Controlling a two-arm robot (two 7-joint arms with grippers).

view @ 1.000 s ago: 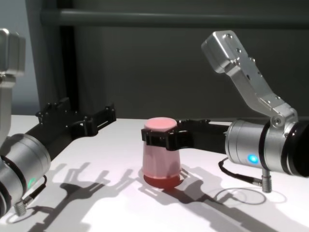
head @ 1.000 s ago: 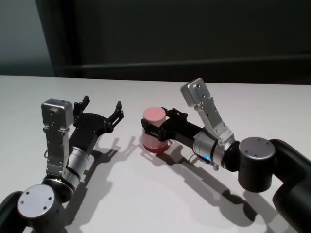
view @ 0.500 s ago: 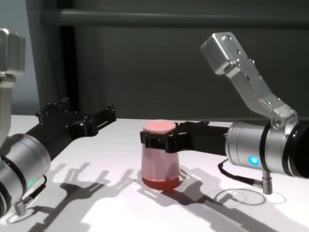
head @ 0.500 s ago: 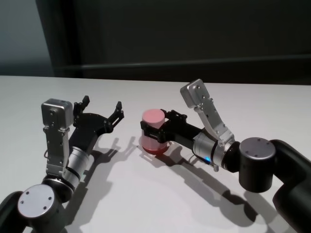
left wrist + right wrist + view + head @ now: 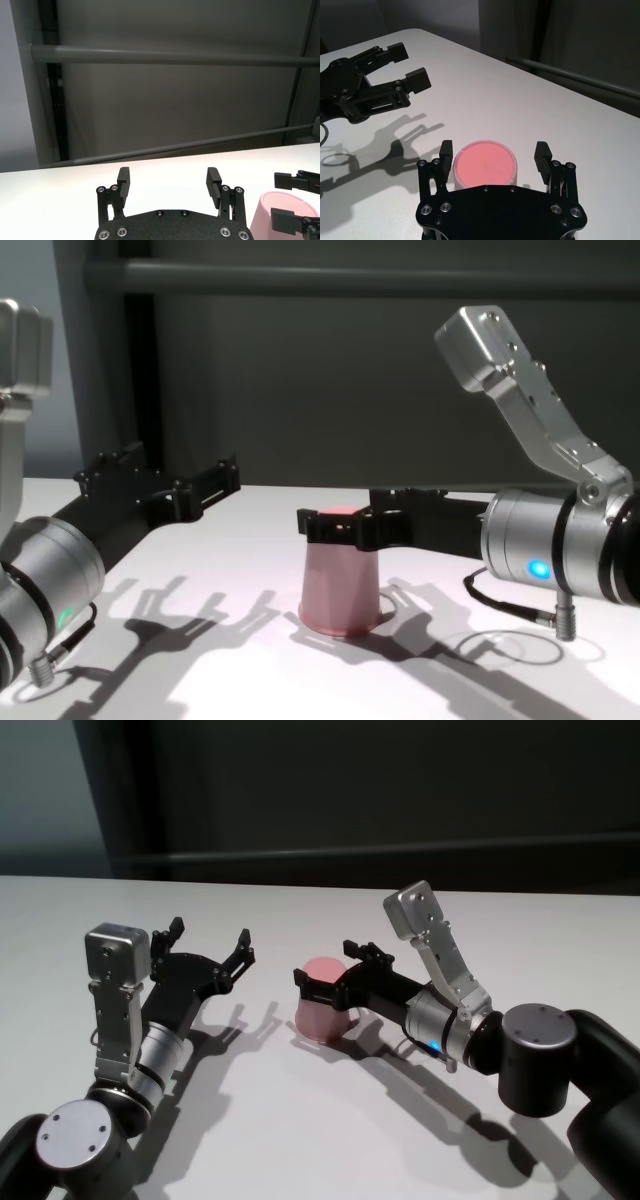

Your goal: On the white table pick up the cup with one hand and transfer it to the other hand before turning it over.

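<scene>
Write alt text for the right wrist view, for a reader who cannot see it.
A pink cup stands upside down on the white table, its flat base up, between the open jaws of the right gripper, which do not touch it. Farther off, the left gripper hangs open above the table.

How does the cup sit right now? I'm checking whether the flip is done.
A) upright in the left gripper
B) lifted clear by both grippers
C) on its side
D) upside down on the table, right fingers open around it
D: the cup stands on its wide rim with its flat base up on the table, and the right gripper straddles it with gaps on both sides.
</scene>
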